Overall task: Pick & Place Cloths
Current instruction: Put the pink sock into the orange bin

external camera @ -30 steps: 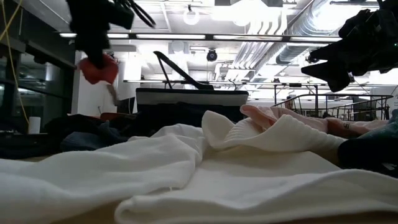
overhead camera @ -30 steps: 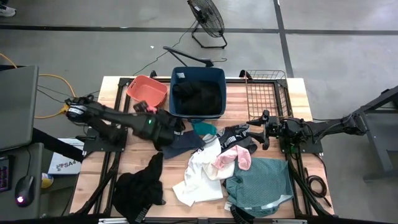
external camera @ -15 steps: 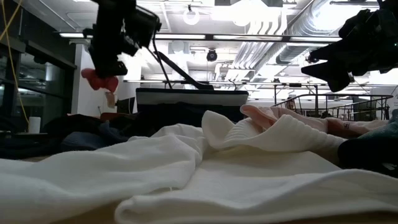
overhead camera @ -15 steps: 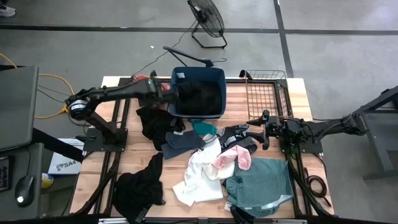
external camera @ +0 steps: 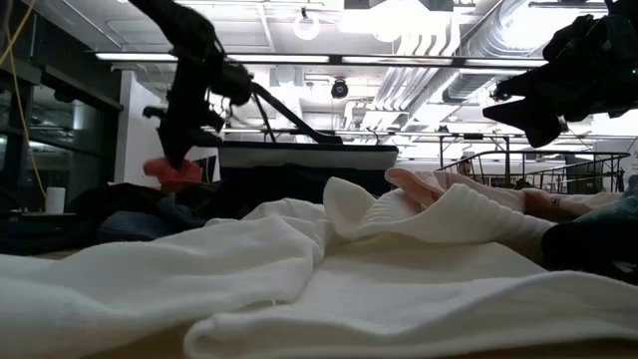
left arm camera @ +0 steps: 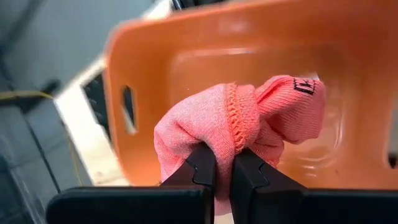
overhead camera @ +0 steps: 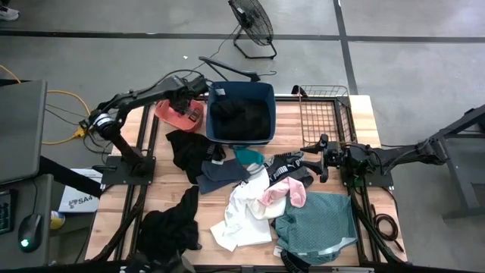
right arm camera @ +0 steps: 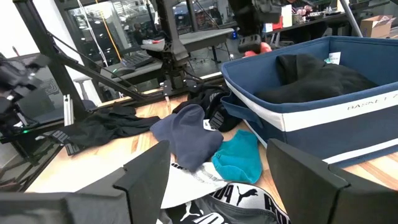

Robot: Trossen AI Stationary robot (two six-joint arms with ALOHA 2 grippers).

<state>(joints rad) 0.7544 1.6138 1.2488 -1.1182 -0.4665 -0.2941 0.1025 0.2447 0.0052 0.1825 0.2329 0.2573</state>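
My left gripper [overhead camera: 187, 108] is over the orange basin [overhead camera: 168, 106] at the table's far left, shut on a small coral-pink knit cloth [left arm camera: 249, 118], which also shows in the low view [external camera: 179, 174]. My right gripper [overhead camera: 301, 161] is open and empty at the table's right, beside the black-and-white patterned cloth [overhead camera: 288, 162]. White [overhead camera: 244, 214], pale pink [overhead camera: 288, 193], teal-green [overhead camera: 317, 226], navy [overhead camera: 220, 174] and black [overhead camera: 170, 227] cloths lie on the table. A black cloth [overhead camera: 244, 115] lies in the navy tub [overhead camera: 218, 91]. My left gripper pinches a bunched fold at the coral-pink cloth's lower side [left arm camera: 219, 138] between its two fingertips. The cloth stands bunched beyond the fingers, inside the orange basin [left arm camera: 186, 56]. I cannot tell whether the cloth touches the basin's floor.
A wire basket [overhead camera: 326, 114] stands at the far right of the table. Another black cloth [overhead camera: 189, 148] and a small teal one [overhead camera: 248, 157] lie in front of the tub. A fan [overhead camera: 252, 23] stands on the floor beyond the table.
My left gripper has gone from over the table's left middle toward the far edge, carrying the coral-pink cloth, and has come down over the orange basin. The cloth has stayed in its shut fingers and now sits lower, inside the basin.
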